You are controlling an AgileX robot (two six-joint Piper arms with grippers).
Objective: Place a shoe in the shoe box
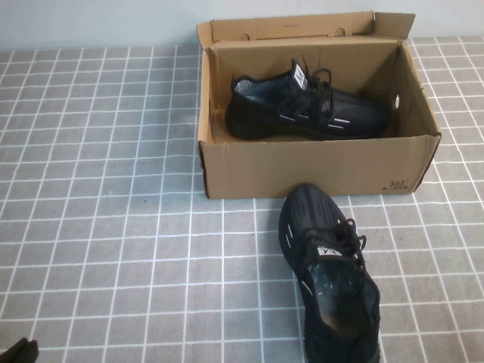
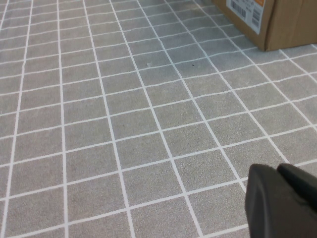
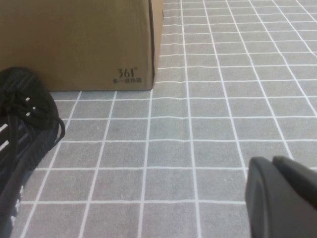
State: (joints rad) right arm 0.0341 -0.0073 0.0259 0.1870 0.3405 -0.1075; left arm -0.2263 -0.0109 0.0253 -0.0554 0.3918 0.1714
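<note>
We see the brown cardboard shoe box (image 1: 318,170) standing open at the far middle of the grey tiled surface (image 1: 98,151), its flap lid (image 1: 295,26) folded up behind it. Inside the box one black knit sneaker (image 1: 306,106) stands upright on its sole, toe toward our right, white tongue tag facing up.

The second sneaker (image 1: 329,272), the twin of the first, rests upright on the surface just in front of the box, right of centre. Its toe points at the box's front wall and sits very near it; we cannot tell whether the two touch. Its heel reaches the near edge of the high view. White dashes show along its side and a white tag on its tongue.

The left tool (image 1: 19,353) sits at the near left corner of the high view, well apart from box and sneakers. In its wrist view the dark fingers (image 2: 277,201) appear pressed together with nothing between them, over bare tiles.

The right tool (image 3: 282,198) is out of the high view; its wrist camera shows it low over the tiles, right of the second sneaker. Only one corner of it shows, and it is clenched on nothing.
</note>
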